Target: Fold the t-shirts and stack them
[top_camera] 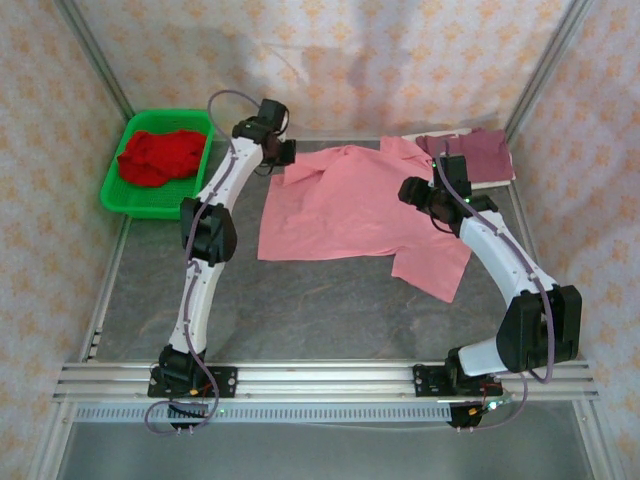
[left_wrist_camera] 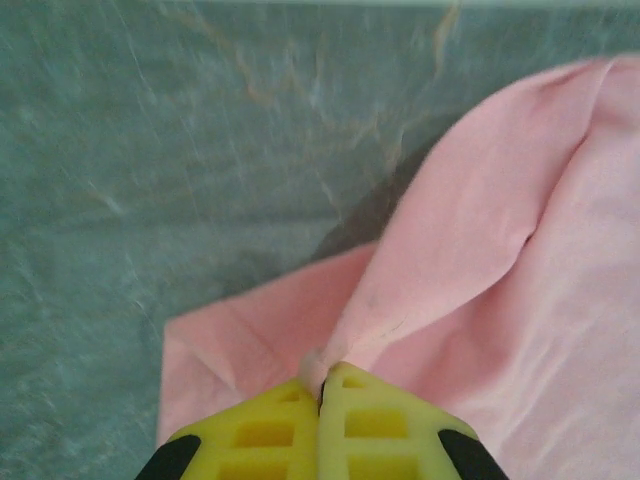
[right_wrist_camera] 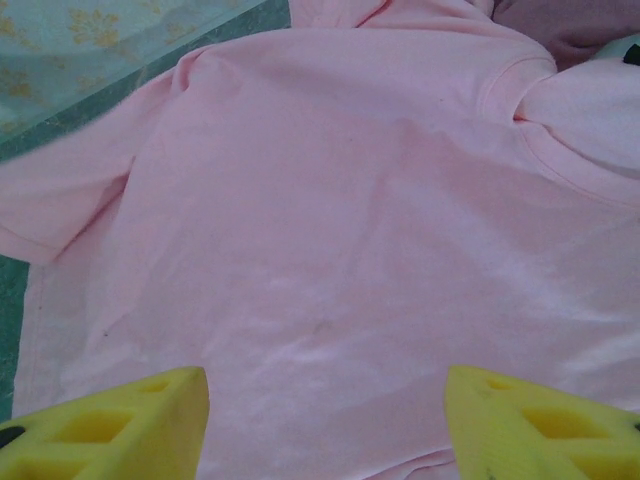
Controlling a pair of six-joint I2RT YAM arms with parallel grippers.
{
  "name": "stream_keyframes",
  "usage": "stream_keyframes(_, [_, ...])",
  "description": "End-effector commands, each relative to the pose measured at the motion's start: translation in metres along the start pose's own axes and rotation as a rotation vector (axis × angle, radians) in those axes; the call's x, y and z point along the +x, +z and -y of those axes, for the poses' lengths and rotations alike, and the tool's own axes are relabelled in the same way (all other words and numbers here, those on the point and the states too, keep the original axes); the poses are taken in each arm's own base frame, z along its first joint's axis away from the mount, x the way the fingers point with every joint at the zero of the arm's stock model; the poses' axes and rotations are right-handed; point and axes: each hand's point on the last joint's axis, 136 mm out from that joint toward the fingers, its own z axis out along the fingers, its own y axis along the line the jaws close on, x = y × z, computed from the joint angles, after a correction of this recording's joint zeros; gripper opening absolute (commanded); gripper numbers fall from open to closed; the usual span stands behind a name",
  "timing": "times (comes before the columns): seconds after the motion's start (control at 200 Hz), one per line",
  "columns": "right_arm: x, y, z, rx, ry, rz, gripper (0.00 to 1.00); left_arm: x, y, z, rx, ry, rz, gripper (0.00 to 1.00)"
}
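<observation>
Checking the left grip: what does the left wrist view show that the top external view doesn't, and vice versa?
Left wrist: the left gripper shut, pinching a raised fold of the pink t-shirt. Top external: the red t-shirt in the green basket, the maroon t-shirt, the right gripper over the pink one. Both: pink t-shirt lying on the table.

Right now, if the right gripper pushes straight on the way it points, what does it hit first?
The pink t-shirt: the open right gripper points at its flat body, with nothing in between. How far off the cloth lies is unclear.
</observation>
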Motion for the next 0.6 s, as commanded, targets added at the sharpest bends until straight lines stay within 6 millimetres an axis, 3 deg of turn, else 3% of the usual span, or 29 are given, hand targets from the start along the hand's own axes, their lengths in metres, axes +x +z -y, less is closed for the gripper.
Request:
stream_keyframes(0.0, [-0.006,-0.004,0.006,0.03,-0.007,0.027,0.64,-0.021,-0.008,-0.027,-0.058,-0.016,0.064,0.0])
stream_keyframes(0.235, [-0.007,-0.006,0.002,0.013,-0.004,0.025,0.64,-0.078,0.02,-0.077,-0.113,-0.083,0.273,0.0])
stream_keyframes(0.29, [-0.007,-0.006,0.003,0.015,-0.004,0.024,0.64,-0.092,0.019,-0.089,-0.11,-0.127,0.328,0.11])
stream_keyframes(0.365, [-0.006,-0.008,0.004,0.02,-0.004,0.023,0.65,-0.11,0.006,-0.11,-0.157,-0.176,0.407,0.13])
stream_keyframes(0.385, [-0.005,-0.008,0.004,0.02,-0.006,0.021,0.65,-0.114,0.003,-0.115,-0.168,-0.187,0.421,0.24])
stream_keyframes(0.44, [-0.005,-0.009,0.004,0.021,-0.005,0.024,0.65,-0.125,-0.014,-0.124,-0.178,-0.2,0.461,0.65])
stream_keyframes(0.51, [-0.005,-0.009,0.004,0.018,-0.004,0.022,0.65,-0.133,-0.039,-0.127,-0.185,-0.204,0.481,0.72])
stream_keyframes(0.596, [-0.004,-0.007,0.005,0.024,-0.003,0.02,0.65,-0.13,-0.07,-0.116,-0.157,-0.179,0.447,0.86])
